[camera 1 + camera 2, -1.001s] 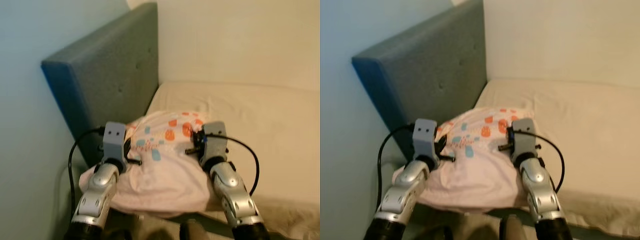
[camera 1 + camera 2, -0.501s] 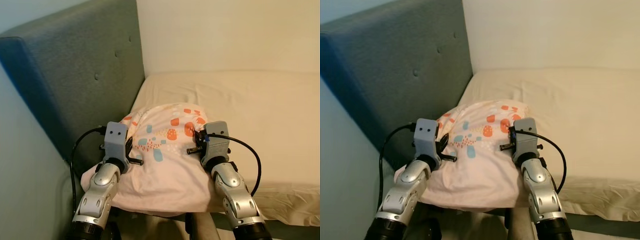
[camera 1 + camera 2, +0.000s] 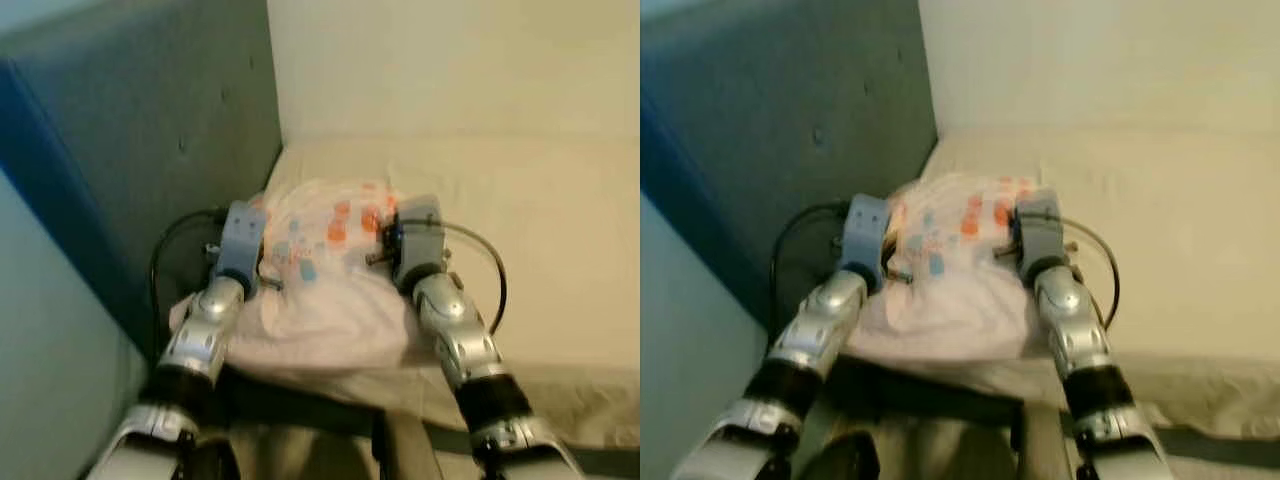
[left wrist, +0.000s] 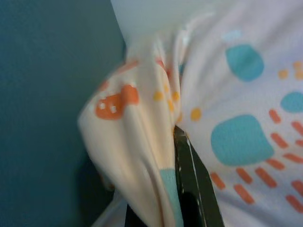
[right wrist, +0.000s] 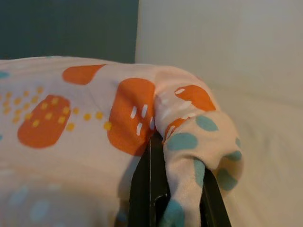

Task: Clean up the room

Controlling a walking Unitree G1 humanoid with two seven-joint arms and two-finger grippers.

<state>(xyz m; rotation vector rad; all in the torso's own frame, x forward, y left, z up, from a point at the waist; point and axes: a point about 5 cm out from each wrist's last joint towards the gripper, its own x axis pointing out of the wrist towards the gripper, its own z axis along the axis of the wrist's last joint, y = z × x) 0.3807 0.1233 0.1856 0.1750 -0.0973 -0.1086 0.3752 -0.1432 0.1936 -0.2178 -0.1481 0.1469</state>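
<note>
Your two arms reach forward over the near edge of a bed [image 3: 560,260], carrying a pillow [image 3: 320,290] between them. The pillow is pale pink, printed with orange and teal blobs, dashes and yellow dots; no writing, brand or label can be read on it. Its long axis runs crosswise, from one gripper to the other, and its patterned end points away from you toward the cream wall [image 3: 450,70]. It lies at the left end of the mattress, in the corner where the wall meets the grey-blue padded headboard [image 3: 130,150], with its near edge hanging slightly past the edge of the mattress.

Left gripper [image 4: 177,189]: in the left wrist view a bunched fold of the pillow's fabric is pinched between the two black fingers [image 4: 191,179] — closed on the cloth, with the headboard just beside it.

Right gripper [image 5: 161,189]: in the right wrist view the black fingers [image 5: 142,184] clamp a gathered corner of the same pillow (orange patches above, teal spots wrapped over the fingers), with the cream mattress and wall beyond.

In the head views both wrist housings — the left [image 3: 238,240] and the right [image 3: 415,240] — sit against the pillow's two sides, at about the same height. A black cable loops out from each wrist. These head views are blurred, so finer detail of the print cannot be made out there.
</note>
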